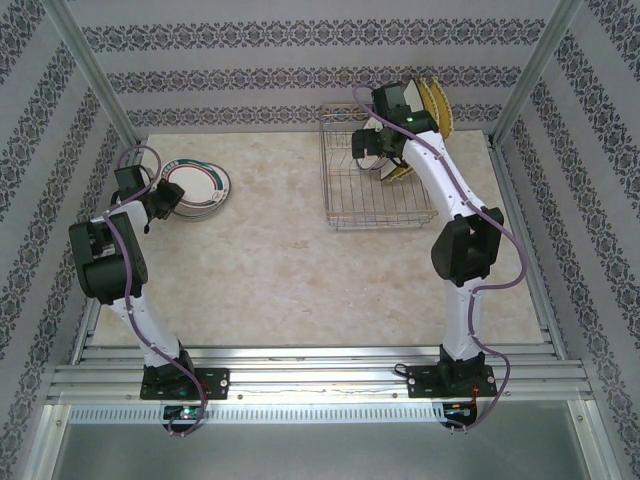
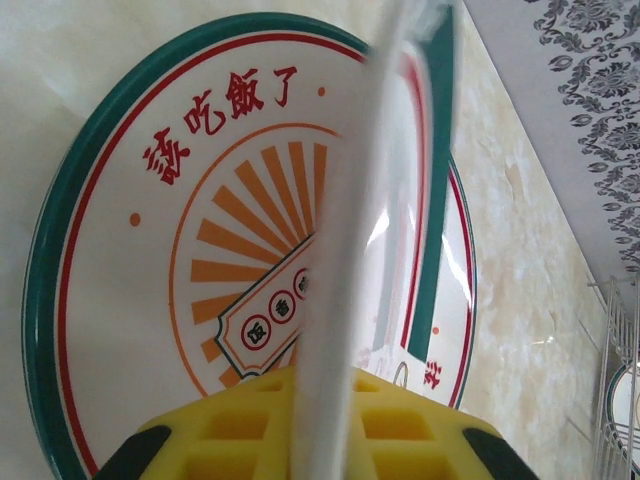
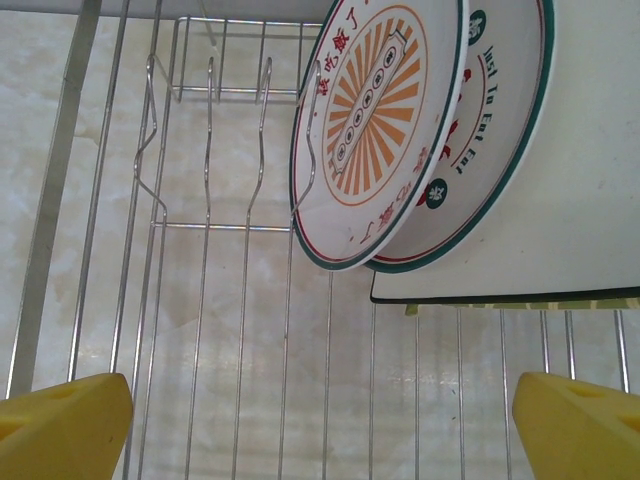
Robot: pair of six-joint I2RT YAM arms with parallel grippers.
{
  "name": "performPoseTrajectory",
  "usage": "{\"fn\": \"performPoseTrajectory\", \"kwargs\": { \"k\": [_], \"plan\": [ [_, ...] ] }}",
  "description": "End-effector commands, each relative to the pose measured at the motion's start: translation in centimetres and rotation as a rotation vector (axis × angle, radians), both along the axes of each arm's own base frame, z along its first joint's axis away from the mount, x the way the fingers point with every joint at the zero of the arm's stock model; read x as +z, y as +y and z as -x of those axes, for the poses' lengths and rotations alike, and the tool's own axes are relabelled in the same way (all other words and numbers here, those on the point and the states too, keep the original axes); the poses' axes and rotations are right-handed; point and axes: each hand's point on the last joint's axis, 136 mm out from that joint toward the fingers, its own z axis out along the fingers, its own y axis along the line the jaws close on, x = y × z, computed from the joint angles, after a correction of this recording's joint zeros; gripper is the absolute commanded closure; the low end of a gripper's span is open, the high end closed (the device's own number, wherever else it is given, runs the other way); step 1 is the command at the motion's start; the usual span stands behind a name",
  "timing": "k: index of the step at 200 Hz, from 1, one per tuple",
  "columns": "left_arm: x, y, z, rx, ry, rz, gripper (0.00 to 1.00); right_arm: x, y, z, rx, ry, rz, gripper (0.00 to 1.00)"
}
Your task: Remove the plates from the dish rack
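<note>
My left gripper point(image 1: 163, 198) is shut on the rim of a round plate point(image 2: 345, 250), seen edge-on between the yellow pads point(image 2: 240, 430). It hangs just above another round plate point(image 2: 190, 200) with a green and red rim and orange rays, lying flat on the table point(image 1: 205, 185). My right gripper point(image 3: 320, 430) is open above the dish rack point(image 1: 375, 195), with bare wires point(image 3: 210, 230) between its fingers. Two round plates point(image 3: 375, 120) stand in the slots ahead of it. To the right of them stand a white square plate point(image 3: 570, 230) and yellow plates point(image 1: 437, 105).
The marble-patterned table point(image 1: 300, 280) is walled by patterned panels and metal posts. The rack's wire edge point(image 2: 615, 370) shows at the right of the left wrist view. The rack sits at the back right, the laid-down plates at the back left.
</note>
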Motion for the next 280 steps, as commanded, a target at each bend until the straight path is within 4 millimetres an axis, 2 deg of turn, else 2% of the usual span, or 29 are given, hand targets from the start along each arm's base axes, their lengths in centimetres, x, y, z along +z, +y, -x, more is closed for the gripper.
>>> {"fn": "performPoseTrajectory", "kwargs": {
  "k": [1,37,104,136,153,190,234,261,280],
  "plan": [
    [-0.3,0.0,-0.2,-0.025,0.000,-0.011,0.80,-0.2,-0.2,-0.3,0.005,0.010,-0.002,0.02],
    [-0.7,0.1,0.8,-0.050,0.054,-0.069,0.71,-0.3,-0.1,-0.3,0.006,0.012,-0.004,0.02],
    [-0.6,-0.6,1.9,-0.146,0.211,-0.295,0.53,-0.5,0.1,-0.7,0.013,0.012,-0.012,0.02],
    [-1.3,-0.7,2.4,-0.183,0.283,-0.366,0.49,-0.4,0.0,-0.8,0.015,0.010,-0.016,0.02],
    [-1.8,-1.0,2.7,-0.206,0.308,-0.385,0.42,-0.3,0.0,-0.9,0.018,0.007,-0.017,0.02],
    [-3.0,-0.9,3.5,-0.227,0.357,-0.406,0.41,0.0,-0.3,-1.1,0.016,0.002,-0.021,0.02],
    [-3.5,-0.6,3.8,-0.229,0.378,-0.421,0.40,-0.2,-0.5,-1.6,0.018,0.006,-0.020,0.02],
    [-2.9,-0.5,4.0,-0.232,0.387,-0.442,0.39,-0.4,-0.8,-2.5,0.007,-0.004,-0.017,0.02],
    [-1.4,-0.5,4.2,-0.241,0.391,-0.490,0.31,-1.2,-1.1,-3.9,-0.014,-0.016,0.008,0.02]
  ]
}}
